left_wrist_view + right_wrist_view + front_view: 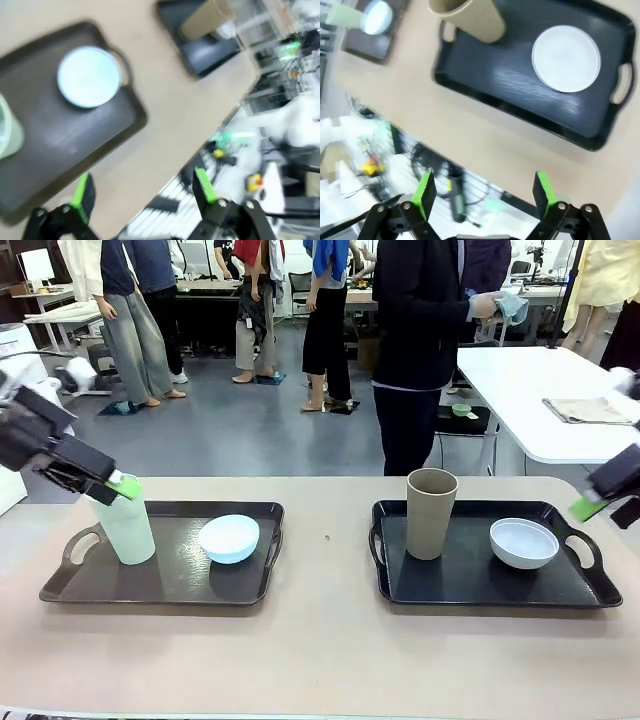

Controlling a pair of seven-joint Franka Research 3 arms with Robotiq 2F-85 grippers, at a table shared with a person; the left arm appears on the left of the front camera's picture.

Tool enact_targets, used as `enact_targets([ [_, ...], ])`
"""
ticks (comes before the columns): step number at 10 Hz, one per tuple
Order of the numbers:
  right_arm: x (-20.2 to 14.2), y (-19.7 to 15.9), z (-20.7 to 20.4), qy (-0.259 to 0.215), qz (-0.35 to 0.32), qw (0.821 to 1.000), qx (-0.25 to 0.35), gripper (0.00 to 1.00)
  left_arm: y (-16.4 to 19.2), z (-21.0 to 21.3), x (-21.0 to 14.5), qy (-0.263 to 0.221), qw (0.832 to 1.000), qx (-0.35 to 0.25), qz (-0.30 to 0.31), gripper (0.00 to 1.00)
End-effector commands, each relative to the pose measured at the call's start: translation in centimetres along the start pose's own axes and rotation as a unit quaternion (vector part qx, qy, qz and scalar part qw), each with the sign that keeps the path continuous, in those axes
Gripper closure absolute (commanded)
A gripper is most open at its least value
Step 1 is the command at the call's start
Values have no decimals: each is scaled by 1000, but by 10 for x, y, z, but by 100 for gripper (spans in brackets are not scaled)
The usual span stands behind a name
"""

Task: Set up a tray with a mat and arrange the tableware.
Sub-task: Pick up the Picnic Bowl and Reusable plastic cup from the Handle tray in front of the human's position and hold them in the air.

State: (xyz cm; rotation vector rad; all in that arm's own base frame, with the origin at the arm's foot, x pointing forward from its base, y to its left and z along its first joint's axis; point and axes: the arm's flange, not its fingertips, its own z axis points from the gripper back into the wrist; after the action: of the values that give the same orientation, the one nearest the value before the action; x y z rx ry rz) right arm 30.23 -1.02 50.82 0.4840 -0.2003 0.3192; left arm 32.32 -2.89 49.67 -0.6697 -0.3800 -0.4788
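Two black trays lie on the beige table. The left tray holds a pale green cup and a light blue bowl. The right tray holds a brown-tan cup and a white bowl. My left gripper hovers high by the left tray's near side, open and empty, with the blue bowl ahead of it. My right gripper hangs past the right tray's far end, open and empty. The mat is out of view.
A person in dark clothes stands behind the table holding a cloth. A white table with a folded cloth stands at the back right. Bare tabletop separates the trays.
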Motion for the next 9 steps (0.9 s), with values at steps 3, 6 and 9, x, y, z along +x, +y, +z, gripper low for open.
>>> enact_targets([
  [3,-10,-24,13,-24,-44,996,72,0,16,9,-9,-34,996,-77,10,0],
  [6,3,-22,-5,-5,-66,871,486,0,39,-12,0,-97,955,-262,100,0],
  [9,-14,-51,-41,51,-168,812,557,0,44,-26,-9,-70,939,-293,169,0],
])
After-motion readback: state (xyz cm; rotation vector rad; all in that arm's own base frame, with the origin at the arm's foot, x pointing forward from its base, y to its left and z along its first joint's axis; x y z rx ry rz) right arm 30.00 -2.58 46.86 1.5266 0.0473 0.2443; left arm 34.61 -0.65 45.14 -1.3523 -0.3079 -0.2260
